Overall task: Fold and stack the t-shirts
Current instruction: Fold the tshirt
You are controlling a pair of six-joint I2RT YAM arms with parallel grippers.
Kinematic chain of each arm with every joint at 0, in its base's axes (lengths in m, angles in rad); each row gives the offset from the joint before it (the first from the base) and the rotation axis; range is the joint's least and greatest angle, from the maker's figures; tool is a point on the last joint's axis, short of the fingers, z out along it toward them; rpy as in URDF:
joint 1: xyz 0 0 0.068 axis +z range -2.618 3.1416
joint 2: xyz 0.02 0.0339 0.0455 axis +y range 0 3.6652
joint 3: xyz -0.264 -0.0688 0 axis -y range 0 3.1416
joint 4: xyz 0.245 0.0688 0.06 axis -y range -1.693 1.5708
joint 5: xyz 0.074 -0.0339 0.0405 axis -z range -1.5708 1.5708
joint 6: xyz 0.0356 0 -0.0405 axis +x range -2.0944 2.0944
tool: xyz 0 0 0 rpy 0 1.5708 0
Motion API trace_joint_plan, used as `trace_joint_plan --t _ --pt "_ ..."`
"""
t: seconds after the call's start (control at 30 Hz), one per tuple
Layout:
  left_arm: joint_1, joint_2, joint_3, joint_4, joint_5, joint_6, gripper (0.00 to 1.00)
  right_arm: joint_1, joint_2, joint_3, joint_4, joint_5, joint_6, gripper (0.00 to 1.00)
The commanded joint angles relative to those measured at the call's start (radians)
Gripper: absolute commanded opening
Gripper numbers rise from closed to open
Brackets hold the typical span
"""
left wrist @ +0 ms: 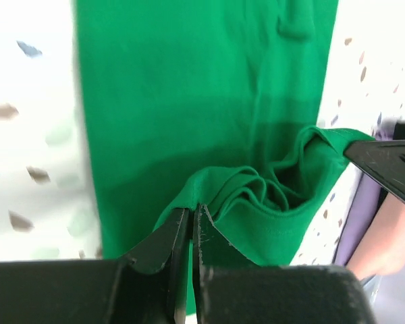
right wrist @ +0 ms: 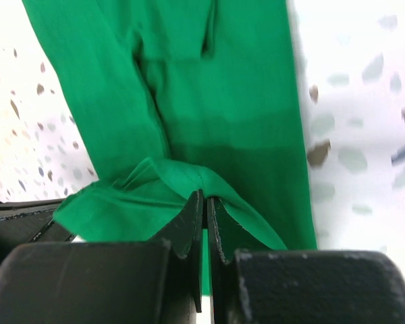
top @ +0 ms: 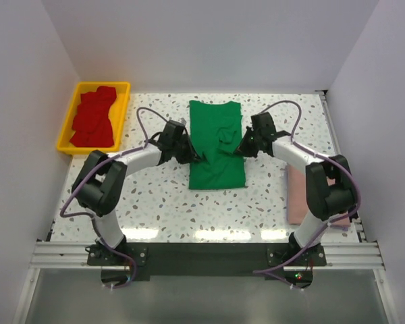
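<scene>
The green t-shirt point(top: 216, 145) lies lengthwise in the middle of the table, folded into a narrow strip. My left gripper point(top: 194, 157) is shut on its left edge, with a bunched fold of cloth point(left wrist: 256, 196) at the fingertips point(left wrist: 204, 219). My right gripper point(top: 239, 150) is shut on its right edge, cloth puckered at the tips point(right wrist: 182, 185). The pink t-shirt point(top: 298, 196) lies folded at the right, partly under my right arm. Several red t-shirts point(top: 94, 118) fill the yellow tray point(top: 125, 108) at the back left.
White walls close in the table on the left, back and right. The speckled tabletop point(top: 169, 202) shows in front of the green shirt. An aluminium rail point(top: 202, 253) runs along the near edge by the arm bases.
</scene>
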Motion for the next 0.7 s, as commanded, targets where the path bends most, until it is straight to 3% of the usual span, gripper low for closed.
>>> trace_joint_plan --t 0.0,0.43,0.67 --pt "0.048 0.055 0.091 0.059 0.039 -0.003 0.0 -0.019 0.051 0.104 0.062 -0.03 -0.032 0.0" --pt "0.122 0.185 0.27 0.056 0.122 0.019 0.0 -0.099 0.177 0.197 0.096 -0.118 -0.01 0.0" --pt "0.156 0.228 0.279 0.056 0.13 0.014 0.0 -0.134 0.22 0.209 0.111 -0.15 0.003 0.0"
